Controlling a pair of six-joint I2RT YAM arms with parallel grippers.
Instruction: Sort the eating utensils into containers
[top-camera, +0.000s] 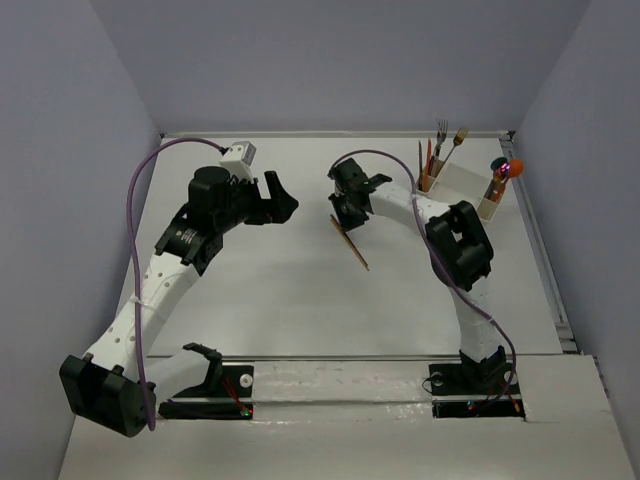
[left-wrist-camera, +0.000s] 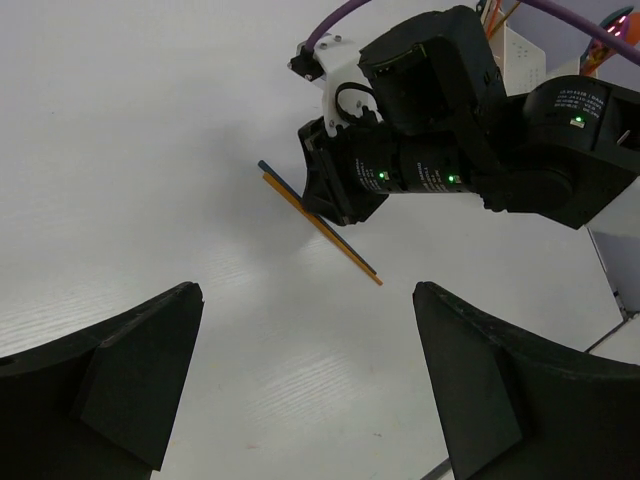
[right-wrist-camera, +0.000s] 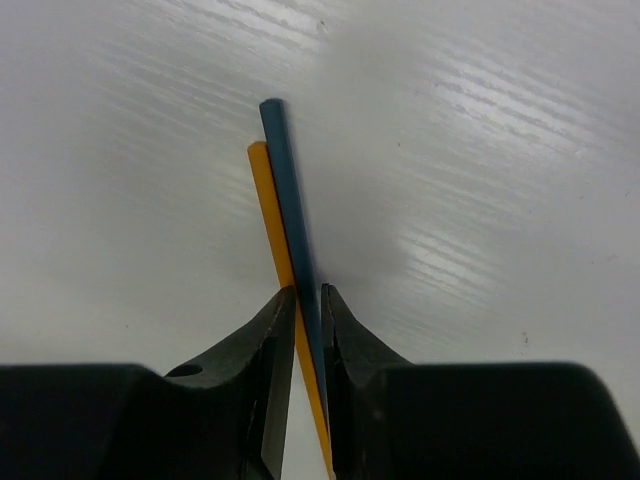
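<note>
Black fingertips of the right claw (right-wrist-camera: 305, 300) fill the bottom of its own wrist view, still slightly open over a pair of sticks (right-wrist-camera: 284, 215) with almost no gap to either side. A teal stick (right-wrist-camera: 280, 160) and an orange stick (right-wrist-camera: 262, 190) lie pressed together and jut out ahead of the tips over the white table (top-camera: 280, 300). From the left wrist view, some length shows on both sides of that claw, so the claw is placed partway along the shafts, not at an end. I can't tell whether the pair is clear of the table or resting on it. The left claw (left-wrist-camera: 305, 300) hangs released, jaws wide and nothing between them, facing the right claw from across the table. Beyond the right claw and off to its right, well apart, sits the white bin (top-camera: 462, 180). It has a tan cup (top-camera: 428, 184) at the nearer end with forks (top-camera: 447, 135) and other handles standing in it, and another cup (top-camera: 490, 206) at the far end. To my eye the sticks look light, stiff and smooth. Two in one pinch could scissor or slide past each other, so I'd judge a hold near the middle, squeezing both together, the safest for carrying them level.
</note>
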